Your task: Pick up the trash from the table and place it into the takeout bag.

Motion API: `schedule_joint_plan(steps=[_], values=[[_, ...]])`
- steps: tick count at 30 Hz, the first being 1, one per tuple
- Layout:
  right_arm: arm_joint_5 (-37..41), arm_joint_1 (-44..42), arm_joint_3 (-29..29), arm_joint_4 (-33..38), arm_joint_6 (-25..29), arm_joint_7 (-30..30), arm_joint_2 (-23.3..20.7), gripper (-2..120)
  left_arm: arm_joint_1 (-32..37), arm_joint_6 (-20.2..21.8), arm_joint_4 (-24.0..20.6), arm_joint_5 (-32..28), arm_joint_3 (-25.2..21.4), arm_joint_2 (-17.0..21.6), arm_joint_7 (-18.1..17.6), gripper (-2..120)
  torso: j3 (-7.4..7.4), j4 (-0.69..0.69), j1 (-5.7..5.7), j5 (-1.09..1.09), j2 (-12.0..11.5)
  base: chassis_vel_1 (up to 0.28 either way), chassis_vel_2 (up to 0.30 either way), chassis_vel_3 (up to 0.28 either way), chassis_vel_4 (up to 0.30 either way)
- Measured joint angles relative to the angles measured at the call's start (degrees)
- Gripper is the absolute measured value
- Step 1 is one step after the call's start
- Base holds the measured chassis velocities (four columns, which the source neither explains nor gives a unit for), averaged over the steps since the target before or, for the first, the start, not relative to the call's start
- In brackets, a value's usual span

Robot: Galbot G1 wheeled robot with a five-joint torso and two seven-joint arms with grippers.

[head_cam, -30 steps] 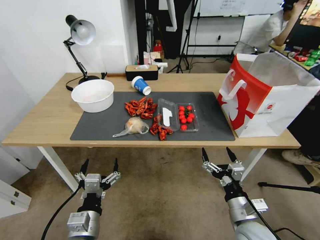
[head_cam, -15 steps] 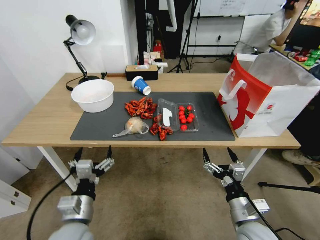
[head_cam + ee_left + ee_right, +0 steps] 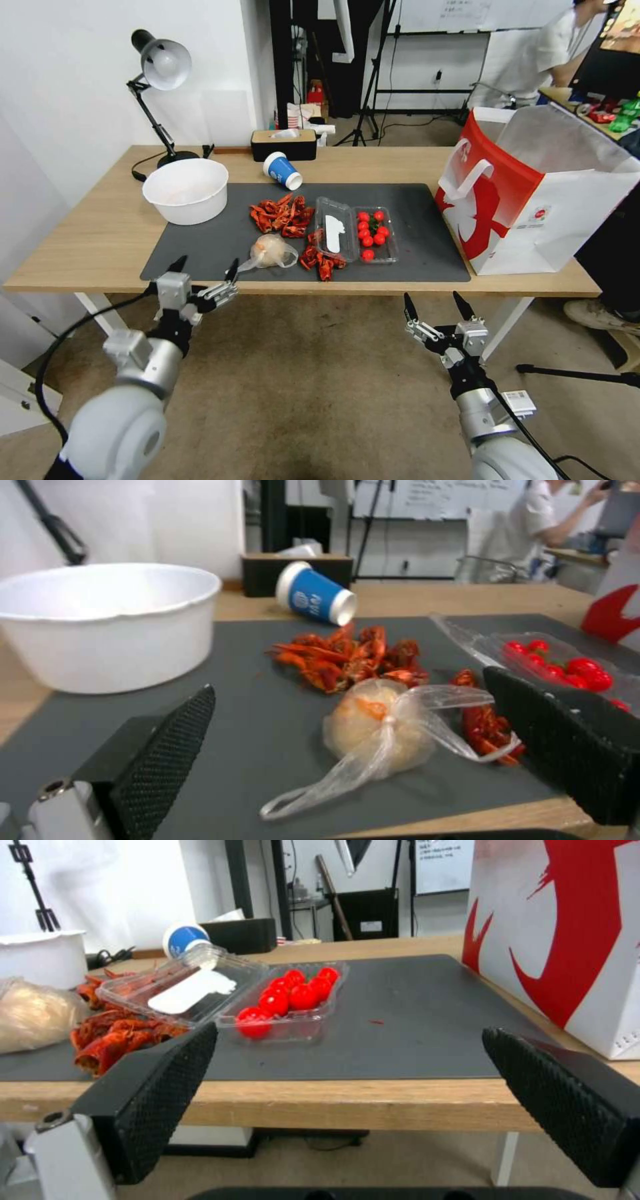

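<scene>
The small clear plastic bag [image 3: 269,252] with a pale lump inside lies on the dark mat [image 3: 200,250] near the table's [image 3: 93,233] front edge. My left gripper [image 3: 205,265] is open at that edge, just short of the plastic bag [image 3: 373,730], which lies ahead between its fingers [image 3: 167,750] without touching them. A blue paper cup [image 3: 283,171] lies on its side at the mat's far edge. The red-and-white takeout bag [image 3: 533,193] stands open at the table's right end. Below the table edge, my right gripper [image 3: 432,301] hangs open and holds nothing.
A large white bowl [image 3: 186,190] sits at the left. Red crayfish shells [image 3: 281,215] are strewn mid-mat beside an open clear box of tomatoes [image 3: 373,233]. A desk lamp [image 3: 160,67] and a tissue box [image 3: 283,145] stand at the back.
My left arm has risen and reached forward from below the table to its front edge, close to the plastic bag. The right arm has barely moved.
</scene>
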Motion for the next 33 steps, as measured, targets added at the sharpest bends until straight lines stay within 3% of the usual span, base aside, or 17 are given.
schedule_joint_plan(steps=[3, 5, 10, 15, 25, 33], values=[[-0.15, 0.72, -0.83, -0.01, -0.51, 0.11, -0.18, 100, -3.19, 0.81, 1.89, -1.98, 0.67, 3.10, 0.40, 100, 0.00, -0.01, 0.00, 0.00, 0.00, 0.000, 0.000, 0.000, 0.000], [-0.21, 1.97, -2.47, -0.40, -1.63, 0.20, -0.77, 100, -9.71, 2.40, 5.89, -2.71, 4.77, 7.17, 0.80, 100, 0.00, 0.02, 0.01, 0.02, 0.00, 0.000, 0.000, 0.000, 0.000], [-0.62, 1.18, -2.05, 0.14, -1.90, 0.63, -0.53, 100, -14.72, 2.76, 9.17, -4.07, 10.94, 8.76, 1.38, 100, 0.00, 0.00, 0.00, 0.02, 0.00, 0.000, 0.000, 0.000, 0.000], [-1.55, -0.13, -1.33, 1.03, -2.13, 0.97, 0.07, 100, -19.97, 1.07, 13.50, -4.69, 16.70, 8.58, 3.09, 100, 0.00, 0.01, 0.00, 0.02, 0.00, 0.000, 0.000, 0.000, 0.000], [-2.27, -1.90, 0.17, 1.97, -2.57, 1.98, 0.04, 100, -24.64, -0.33, 18.80, -5.69, 21.00, 6.06, 6.17, 100, 0.00, 0.01, 0.00, 0.02, 0.00, 0.000, 0.000, 0.000, 0.000], [-2.27, -2.05, 0.52, 1.81, -2.77, 2.39, -0.26, 100, -27.87, -0.48, 22.64, -5.04, 23.42, 3.64, 5.98, 100, 0.00, 0.01, 0.00, 0.02, 0.00, 0.000, 0.000, 0.000, 0.000]])
